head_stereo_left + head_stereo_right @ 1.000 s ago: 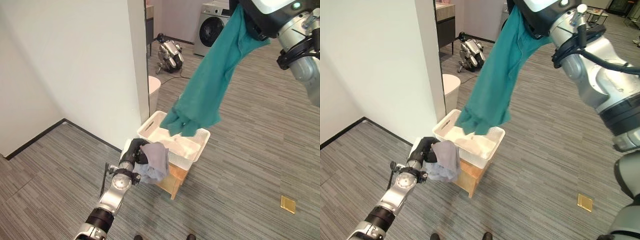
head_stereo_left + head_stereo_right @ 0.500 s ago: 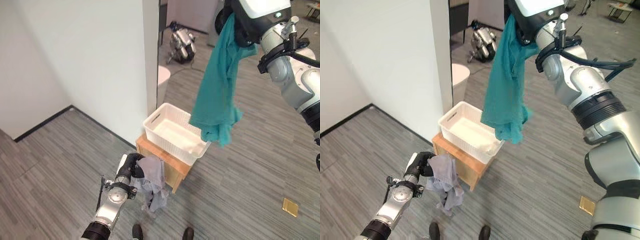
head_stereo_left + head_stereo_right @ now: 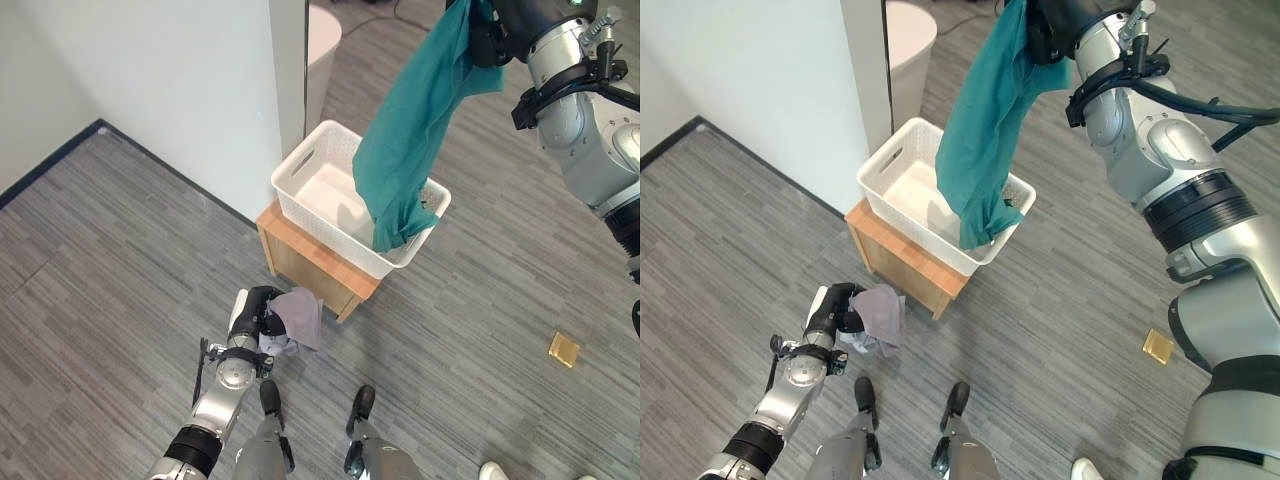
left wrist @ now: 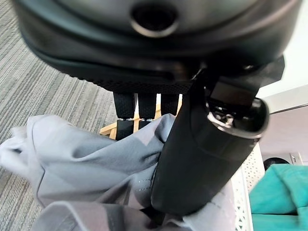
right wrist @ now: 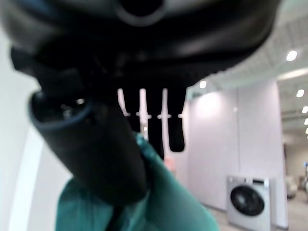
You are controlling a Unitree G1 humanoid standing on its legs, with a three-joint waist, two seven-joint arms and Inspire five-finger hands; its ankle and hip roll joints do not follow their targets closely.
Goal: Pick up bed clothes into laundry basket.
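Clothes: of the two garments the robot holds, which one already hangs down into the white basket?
The teal garment, held high by the right hand, reaches into the basket. The grey garment stays bunched in the left hand, near the floor.

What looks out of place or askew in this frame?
Mostly in order. The teal cloth hangs from the right hand, its lower end hanging down inside the basket. The left hand holds a grey cloth low beside the stool.
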